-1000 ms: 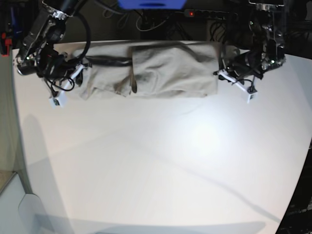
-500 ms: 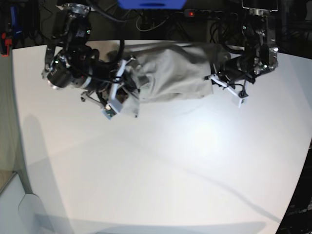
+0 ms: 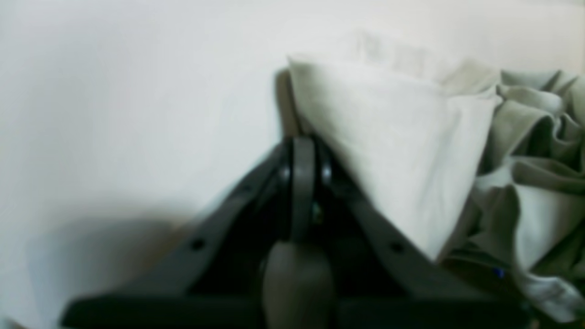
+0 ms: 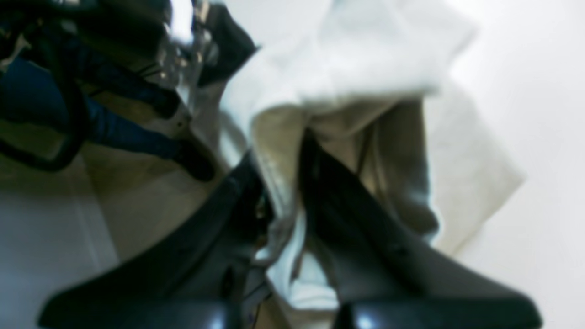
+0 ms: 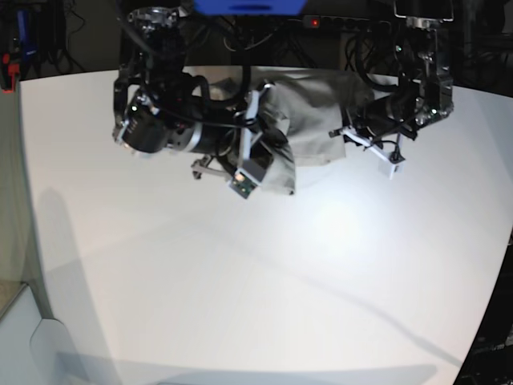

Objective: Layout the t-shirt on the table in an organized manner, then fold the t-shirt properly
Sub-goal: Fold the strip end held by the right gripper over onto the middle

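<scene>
The beige-grey t-shirt (image 5: 313, 112) lies bunched near the far edge of the white table (image 5: 280, 281). Its left part is folded over toward the middle. My right gripper (image 5: 268, 156) is shut on a hanging fold of it. In the right wrist view the cloth (image 4: 283, 183) runs between the dark fingers (image 4: 347, 219). My left gripper (image 5: 346, 132) is at the shirt's right edge. In the left wrist view it (image 3: 301, 146) is shut, with a corner of the shirt (image 3: 402, 160) rising from its tips. The neck label is hidden.
Behind the table's far edge are a blue object (image 5: 248, 6), a power strip with a red light (image 5: 317, 22) and cables. The table's curved edge runs down the left side (image 5: 28, 241) and the right side (image 5: 497, 281).
My right arm has swept to the right, carrying the shirt's left part over toward the middle. The shirt is now shorter and more bunched. My left gripper has shifted slightly left.
</scene>
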Robot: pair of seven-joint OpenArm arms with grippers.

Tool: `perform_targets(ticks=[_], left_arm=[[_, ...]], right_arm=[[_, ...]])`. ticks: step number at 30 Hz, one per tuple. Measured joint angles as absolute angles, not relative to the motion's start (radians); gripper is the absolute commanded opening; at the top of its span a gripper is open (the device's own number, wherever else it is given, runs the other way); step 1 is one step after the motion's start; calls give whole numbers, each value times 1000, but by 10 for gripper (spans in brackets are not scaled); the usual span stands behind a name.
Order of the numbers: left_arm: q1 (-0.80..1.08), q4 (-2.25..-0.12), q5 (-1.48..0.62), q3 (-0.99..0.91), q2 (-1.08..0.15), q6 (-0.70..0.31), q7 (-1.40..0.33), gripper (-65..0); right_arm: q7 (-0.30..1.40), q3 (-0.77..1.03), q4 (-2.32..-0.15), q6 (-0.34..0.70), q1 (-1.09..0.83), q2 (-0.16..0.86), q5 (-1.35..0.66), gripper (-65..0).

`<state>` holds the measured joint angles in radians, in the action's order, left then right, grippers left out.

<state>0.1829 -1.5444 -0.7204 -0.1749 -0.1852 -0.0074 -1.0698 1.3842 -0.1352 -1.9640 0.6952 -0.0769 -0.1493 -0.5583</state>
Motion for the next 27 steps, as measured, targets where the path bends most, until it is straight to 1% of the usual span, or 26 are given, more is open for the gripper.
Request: perform_targets(ticks=[6, 10, 14, 19, 21, 24, 27], left_arm=[[183, -1545, -723, -175, -185, -7, -1069, -648], [189, -1567, -711, -181, -184, -7, -1074, -649], [204, -1584, -709, -270, -172, -6, -1119, -649], [205, -1585, -684, -373, -177, 0, -1123, -649], [207, -1585, -677, -407, -178, 1, -1126, -649], [207, -1582, -669, -467, -181, 5, -1130, -649], [208, -1581, -663, -544, -183, 7, -1134, -649]], right_arm=[[1384, -182, -1885, 695, -27, -149, -558, -650], [1319, -244, -1819, 695, -9, -147, -556, -650], [1287, -284, -1787, 695, -9, -147, -556, -644], [1280, -308, -1788, 695, 12, -147, -555, -584], [1279, -310, -1788, 695, 13, -147, -555, -551], [1280, -311, -1788, 695, 10, -147, -556, -485], [1279, -311, -1788, 695, 11, -147, -557, -400]])
